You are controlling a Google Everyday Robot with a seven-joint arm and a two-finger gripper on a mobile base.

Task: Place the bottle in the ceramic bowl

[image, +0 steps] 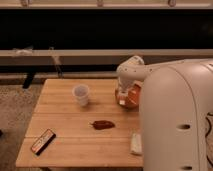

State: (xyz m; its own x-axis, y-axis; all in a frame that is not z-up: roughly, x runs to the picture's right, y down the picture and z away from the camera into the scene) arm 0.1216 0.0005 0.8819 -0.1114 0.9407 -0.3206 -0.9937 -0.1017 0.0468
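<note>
Wooden slats make up the table [65, 132], which stands on speckled carpet before a dark wall with a pale rail running across it. At about 2 o'clock on the table sits the ceramic bowl [132, 96], orange-red, its right side hidden behind the robot's big white body [175, 120]. The bottle cannot be made out as a separate object. The tool [121, 96] hangs at the bowl's left rim, at the end of the white arm [131, 70] that bends down from above; whether it grips anything, or how far apart its fingers stand, I cannot tell.

Left of the bowl, at around 11 o'clock, stands a white cup [81, 94], upright and well apart from the bowl. Near the table's centre lies a small brown item [103, 124]. At 7 o'clock, close to the front left corner, rests a dark flat packet with a red edge [43, 141]. At 5 o'clock, beside the robot's body, lies a pale folded thing [136, 143].
</note>
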